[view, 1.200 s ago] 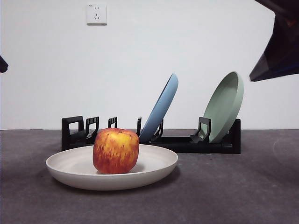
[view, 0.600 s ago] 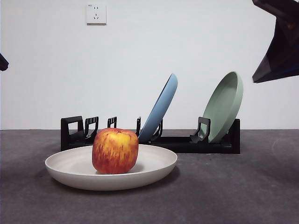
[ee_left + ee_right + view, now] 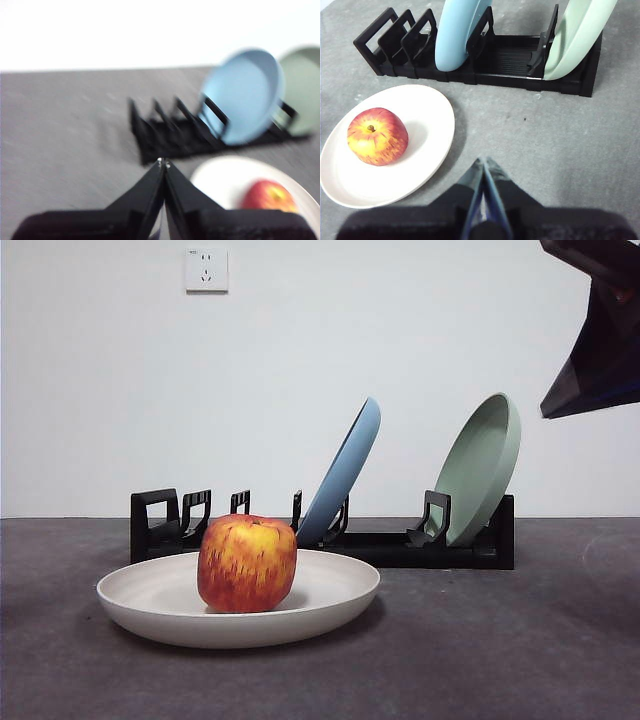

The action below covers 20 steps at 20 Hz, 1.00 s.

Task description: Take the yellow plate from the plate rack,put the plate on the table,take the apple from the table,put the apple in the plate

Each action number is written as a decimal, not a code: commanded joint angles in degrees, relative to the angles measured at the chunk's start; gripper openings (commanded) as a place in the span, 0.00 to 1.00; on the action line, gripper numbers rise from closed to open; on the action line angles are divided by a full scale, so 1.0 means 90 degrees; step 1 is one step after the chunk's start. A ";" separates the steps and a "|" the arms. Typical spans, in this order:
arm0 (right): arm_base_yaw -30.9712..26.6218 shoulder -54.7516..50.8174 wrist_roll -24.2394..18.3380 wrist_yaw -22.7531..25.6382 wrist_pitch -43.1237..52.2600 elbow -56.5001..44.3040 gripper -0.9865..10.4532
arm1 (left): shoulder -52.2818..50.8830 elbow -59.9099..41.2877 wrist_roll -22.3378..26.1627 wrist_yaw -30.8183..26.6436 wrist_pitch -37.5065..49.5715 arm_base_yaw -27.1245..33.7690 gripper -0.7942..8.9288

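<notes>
The red and yellow apple (image 3: 247, 564) sits in the cream yellow plate (image 3: 330, 595), which lies flat on the dark grey table (image 3: 500, 650) in front of the black plate rack (image 3: 385, 548). The right wrist view shows the apple (image 3: 377, 136) in the plate (image 3: 427, 125), with the rack (image 3: 500, 62) behind. The left wrist view shows the apple (image 3: 269, 196), plate (image 3: 220, 180) and rack (image 3: 165, 135), blurred. My right gripper (image 3: 483, 161) is shut and empty, high above the table; an arm shows at the top right of the front view (image 3: 600, 350). My left gripper (image 3: 163, 162) is shut and empty.
A blue plate (image 3: 345, 472) and a sage-green plate (image 3: 480, 468) lean in the rack's slots. A white wall with a socket (image 3: 206, 270) stands behind the table.
The black tip at the left edge of the front view has gone out of sight. The arm at the top right has barely moved. Apple and plate stay put.
</notes>
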 commanded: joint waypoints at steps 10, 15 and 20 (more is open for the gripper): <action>0.0007 -0.0002 0.0061 0.0019 -0.0039 -0.0061 0.08 | -0.0760 -0.1037 0.1163 0.0923 0.0692 0.1916 0.08; 0.0007 -0.0002 0.0061 0.0019 -0.0039 -0.0061 0.08 | -0.1018 -0.1948 0.1154 0.0903 0.1035 0.1919 0.08; 0.0007 -0.0002 0.0061 0.0022 -0.0039 -0.0061 0.08 | -0.1382 -0.2516 0.0986 0.0867 0.1022 0.1919 0.08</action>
